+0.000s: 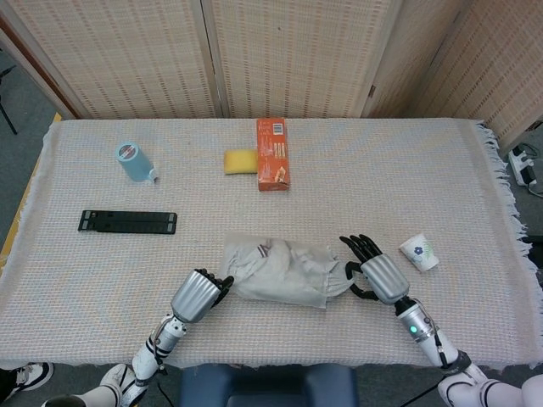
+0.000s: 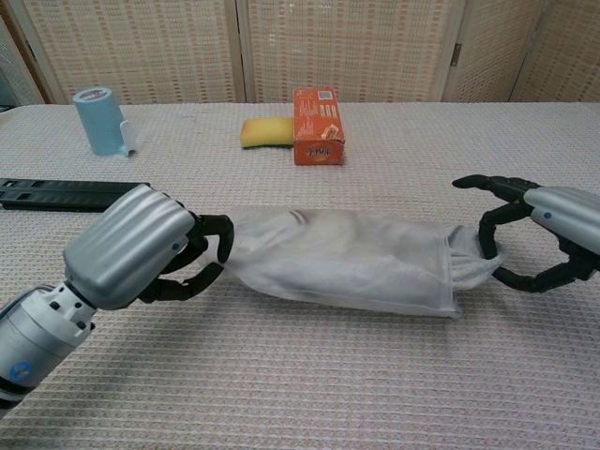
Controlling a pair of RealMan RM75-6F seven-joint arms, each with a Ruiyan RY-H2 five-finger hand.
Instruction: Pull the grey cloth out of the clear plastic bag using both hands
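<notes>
Left hand [image 2: 141, 246]: fingers gripped the clear plastic bag [image 2: 347, 262] at its 9 o'clock end.
Right hand [image 2: 539, 234]: fingers pinched the grey cloth [image 2: 466, 255] at 3 o'clock.

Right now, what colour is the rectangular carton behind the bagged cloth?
Orange; the rectangular cardboard carton shows best in the chest view.

A clear, crinkled plastic bag [image 1: 280, 271] lies lengthwise on the woven table cover near the front edge, stretched into a long, slightly slanted bundle. Inside it, a soft grey cloth [image 2: 342, 255] fills most of the length, folded and wrinkled, with a small striped tag [image 1: 265, 249] showing near its far left end. At the right end a twisted tail of grey fabric [image 2: 471, 258] pokes out past the bag's mouth.
</notes>
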